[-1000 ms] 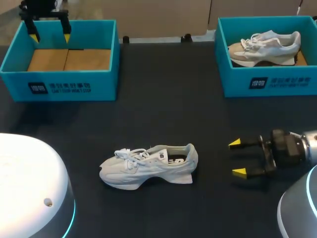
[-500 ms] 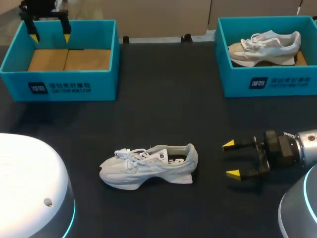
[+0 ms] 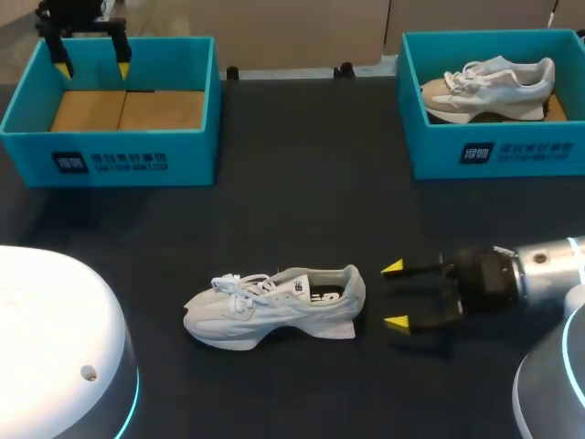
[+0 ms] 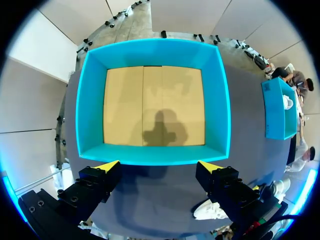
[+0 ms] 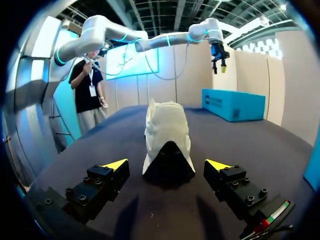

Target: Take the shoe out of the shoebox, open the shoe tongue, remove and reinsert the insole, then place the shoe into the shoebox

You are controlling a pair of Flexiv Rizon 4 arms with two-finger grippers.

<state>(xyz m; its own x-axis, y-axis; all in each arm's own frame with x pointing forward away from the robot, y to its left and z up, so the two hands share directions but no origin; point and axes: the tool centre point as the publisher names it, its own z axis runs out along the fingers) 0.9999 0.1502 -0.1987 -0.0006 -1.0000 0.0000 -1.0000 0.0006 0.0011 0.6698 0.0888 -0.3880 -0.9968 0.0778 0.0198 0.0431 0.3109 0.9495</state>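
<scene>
— Shoe [image 3: 274, 306] lies near the table's [image 3: 302, 183] front edge, heel facing the right gripper [image 3: 395, 294]. Why?
— Jaws spread wide, lined up to take the heel, I'd say. Left gripper [image 3: 92, 69] hangs wide open over the far-left box [image 3: 110, 165].

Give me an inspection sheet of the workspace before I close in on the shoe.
Surface: dark table, flat; no spills seen.
Job's things: white shoe upright on its sole on the table, out of any box. Left shoebox holds no shoe, only its cardboard floor.
Clutter: right shoebox holds a second shoe; nothing else seen.
Grippers: right gripper open, level with the white shoe's heel, just short of it and not touching. Left gripper open, above the left shoebox, holding nothing.
Cables: one hangs in a loop along the left arm, thin ones run at the grippers.
Surroundings: nobody touching or reaching over the table.
</scene>
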